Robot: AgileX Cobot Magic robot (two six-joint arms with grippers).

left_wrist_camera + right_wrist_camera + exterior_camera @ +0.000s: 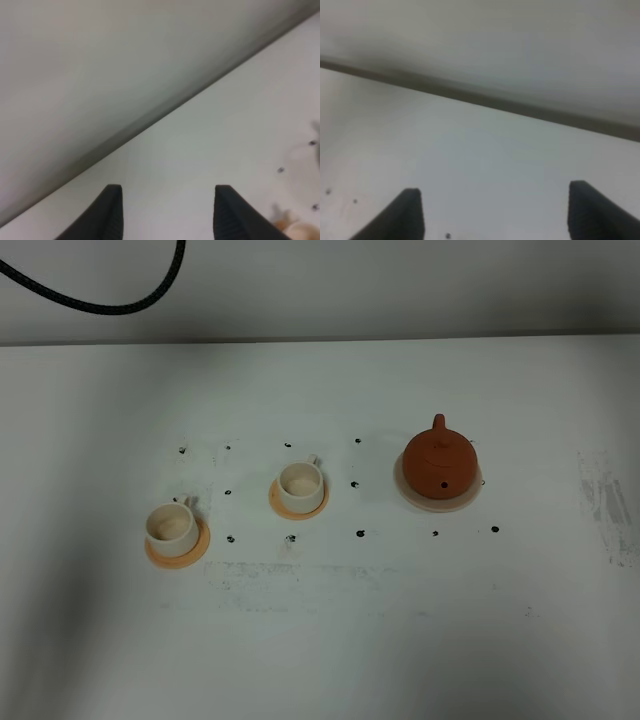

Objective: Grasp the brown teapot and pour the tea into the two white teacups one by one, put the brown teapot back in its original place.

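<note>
The left gripper (167,215) stands open. Its two dark, matte, wedge-shaped fingers (112,215) are well apart with only bare tabletop between them, and it has hold of nothing. The right gripper (500,215) is spread wider. Its blunt black fingers (407,215) sit at either side of the wrist view over plain white surface, and it grips nothing either. At the edge of the left wrist view lies a cream and orange shape (292,227), too blurred to name.

The table (400,640) is white, flat and matte. On its right side sits the brown teapot (438,461), a squat round pot of reddish-brown clay with a domed top and one short stub pointing toward the far edge. It rests upright on the coaster (402,485), a pale beige flat disc whose rim shows around the pot's base.

Well apart to the left stands the middle teacup (300,483), a small cream-white cylinder with a tiny side handle, upright on a round orange saucer (278,503). Farther left and nearer the front edge, the left teacup (172,528) stands on a second orange saucer (202,545). Both cups look pale inside.

Small black dots (360,534) mark the tabletop around the crockery. Grey scuffing (605,505) roughens the right side. A black braided cable (100,306) curves across the grey wall behind.
</note>
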